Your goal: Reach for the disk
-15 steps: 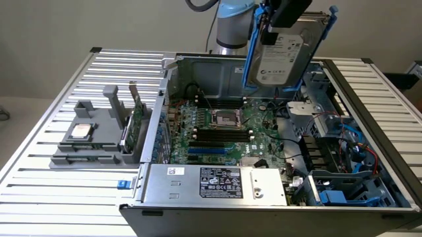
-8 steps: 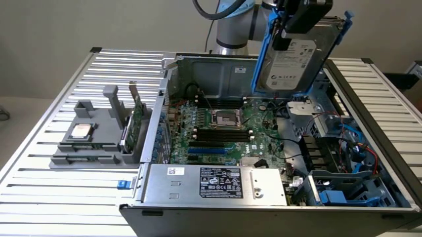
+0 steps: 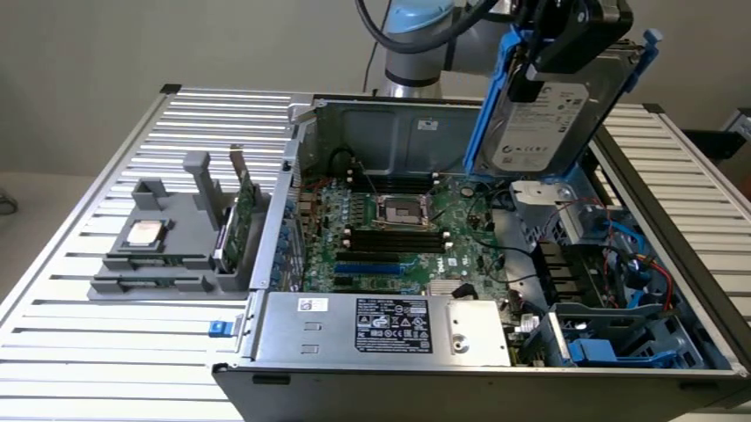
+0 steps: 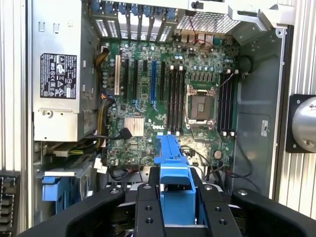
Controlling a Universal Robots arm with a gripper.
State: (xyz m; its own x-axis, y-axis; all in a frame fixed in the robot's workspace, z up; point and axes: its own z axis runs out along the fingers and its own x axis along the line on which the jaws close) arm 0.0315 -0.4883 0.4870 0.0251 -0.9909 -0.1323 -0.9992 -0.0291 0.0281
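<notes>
Fingers point(image 4: 148, 207) pinching disk point(image 3: 534, 123) by blue carrier rail point(image 4: 174, 168), one each side, likely for firm edge hold. Disk upright, upper right of exterior frame, hanging clear above open computer case point(image 3: 388, 132), label facing camera; motherboard point(image 3: 399, 246) exposed beneath.

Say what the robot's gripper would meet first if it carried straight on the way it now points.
The gripper, holding the silver-grey metal disk in blue plastic rails, points into the open computer case. Its disk would likely meet the green motherboard first, though depth is unclear.
</notes>
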